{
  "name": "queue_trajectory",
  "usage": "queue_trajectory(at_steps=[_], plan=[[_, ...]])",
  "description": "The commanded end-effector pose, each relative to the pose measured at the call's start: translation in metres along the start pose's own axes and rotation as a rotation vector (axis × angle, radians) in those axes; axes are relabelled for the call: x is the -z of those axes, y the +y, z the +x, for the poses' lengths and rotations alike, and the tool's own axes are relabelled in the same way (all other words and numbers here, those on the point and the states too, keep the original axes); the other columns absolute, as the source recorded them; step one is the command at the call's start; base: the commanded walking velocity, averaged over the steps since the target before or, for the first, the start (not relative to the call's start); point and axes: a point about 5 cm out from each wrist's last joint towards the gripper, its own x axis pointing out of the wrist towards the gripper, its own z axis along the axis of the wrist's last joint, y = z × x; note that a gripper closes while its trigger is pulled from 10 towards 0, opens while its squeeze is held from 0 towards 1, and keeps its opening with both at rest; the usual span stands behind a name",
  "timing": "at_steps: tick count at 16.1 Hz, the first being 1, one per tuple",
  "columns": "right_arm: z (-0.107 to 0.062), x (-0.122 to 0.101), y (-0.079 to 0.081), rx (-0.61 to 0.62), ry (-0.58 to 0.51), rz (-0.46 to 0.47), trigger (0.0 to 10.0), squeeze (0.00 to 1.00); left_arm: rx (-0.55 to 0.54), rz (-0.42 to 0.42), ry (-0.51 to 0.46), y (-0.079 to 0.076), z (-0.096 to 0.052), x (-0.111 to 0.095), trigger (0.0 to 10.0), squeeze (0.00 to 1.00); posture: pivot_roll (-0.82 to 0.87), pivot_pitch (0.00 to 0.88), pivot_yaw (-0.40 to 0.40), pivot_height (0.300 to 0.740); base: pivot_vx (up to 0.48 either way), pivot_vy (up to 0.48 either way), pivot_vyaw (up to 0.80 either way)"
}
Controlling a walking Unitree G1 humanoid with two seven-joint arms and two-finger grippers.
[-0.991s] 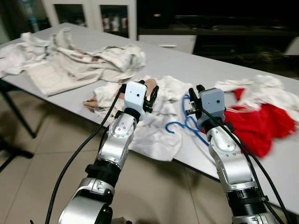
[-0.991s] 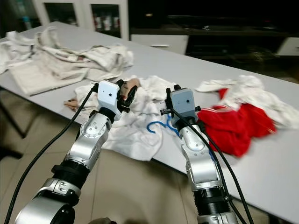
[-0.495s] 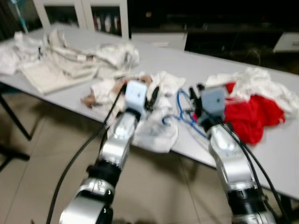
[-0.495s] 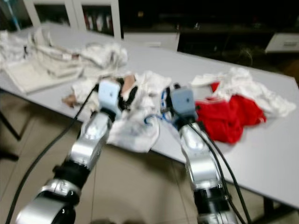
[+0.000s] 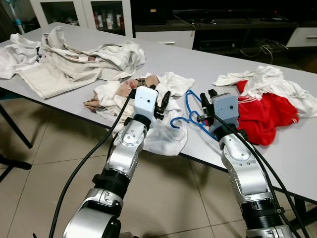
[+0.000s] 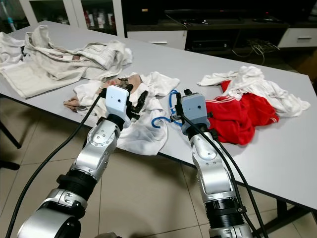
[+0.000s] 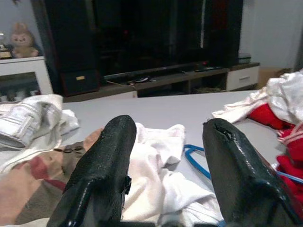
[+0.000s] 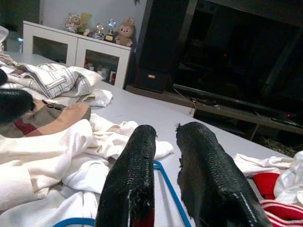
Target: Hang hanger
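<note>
While both silver arms reach forward over the near edge of the grey desk point(image 5: 163, 59), the left eye view shows the blue hanger point(image 5: 192, 115) lying flat on the desk, between a white garment point(image 5: 166, 133) and a red garment point(image 5: 267, 115). The left hand point(image 5: 159, 99) hovers over the white garment, and the right hand point(image 5: 205, 105) sits just above the hanger, near its blue loops. A heap of cream and striped clothes point(image 5: 74, 62) lies well apart at the far left of the desk, and more white cloth point(image 5: 267, 82) is draped over the red garment.

Seen from the right eye view, the scene is the same: the hanger's hook point(image 6: 157, 121) curls against the white garment's edge, which spills over the desk's front rim toward the tiled floor point(image 6: 143, 198).

Along the left wrist view, the left hand's two black fingers point(image 7: 102, 175) stand wide apart with nothing between them; beyond them lie the white garment and a stretch of the blue hanger point(image 7: 196, 161).

Along the right wrist view, the right hand's fingers point(image 8: 132, 184) stand close, a narrow gap left between them, gripping nothing; a blue bar of the hanger point(image 8: 171, 194) runs on the desk just beyond that gap.
</note>
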Motion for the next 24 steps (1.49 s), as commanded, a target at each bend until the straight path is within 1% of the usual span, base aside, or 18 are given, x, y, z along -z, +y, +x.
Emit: queue_trajectory(at_steps=[1,2,3,4,5,9,13,17,24], plan=[[0.000,0.000,-0.001,0.000,-0.004,0.005,10.0,0.00,-0.025,0.012,-0.021,0.006,0.003,-0.005,10.0,0.00,0.03,0.000,0.001,0.723,0.000,0.000,0.00],[-0.001,0.000,0.004,-0.058,0.000,0.009,10.0,0.00,-0.034,0.014,-0.016,0.009,0.002,-0.005,10.0,0.00,0.03,0.000,-0.002,0.723,0.000,0.000,0.00],[-0.002,0.000,0.009,-0.118,-0.006,-0.006,10.0,0.00,-0.038,0.020,-0.012,0.012,0.000,-0.004,10.0,0.00,0.03,0.000,-0.005,0.723,0.000,0.000,0.00],[-0.003,0.000,0.011,-0.136,-0.009,-0.022,10.0,0.00,-0.039,0.024,-0.010,0.013,-0.002,-0.003,10.0,0.00,0.03,0.000,-0.005,0.723,0.000,0.000,0.00],[-0.004,0.000,0.014,-0.160,-0.010,-0.044,10.0,0.00,-0.051,0.029,0.007,0.016,-0.006,0.002,10.0,0.00,0.04,0.000,-0.004,0.723,0.000,0.000,0.00],[-0.003,0.000,0.013,-0.147,-0.008,0.000,10.0,0.00,-0.062,0.030,0.021,0.018,-0.010,0.006,10.0,0.00,0.04,0.000,-0.008,0.723,0.000,0.000,0.11],[-0.004,-0.003,0.012,-0.151,-0.024,0.009,10.0,0.00,-0.070,0.032,0.017,0.019,-0.011,0.005,10.0,0.00,0.03,0.000,-0.006,0.723,0.000,0.000,0.00],[-0.007,-0.002,0.010,-0.146,-0.021,0.013,10.0,0.00,-0.079,0.028,0.013,0.019,-0.011,0.004,10.0,0.00,0.03,0.000,-0.001,0.723,0.337,0.000,0.00],[-0.005,-0.004,0.009,-0.145,-0.029,0.003,10.0,0.00,-0.076,0.027,0.011,0.018,-0.009,0.003,10.0,0.00,0.03,0.000,-0.002,0.723,0.367,0.000,0.00]])
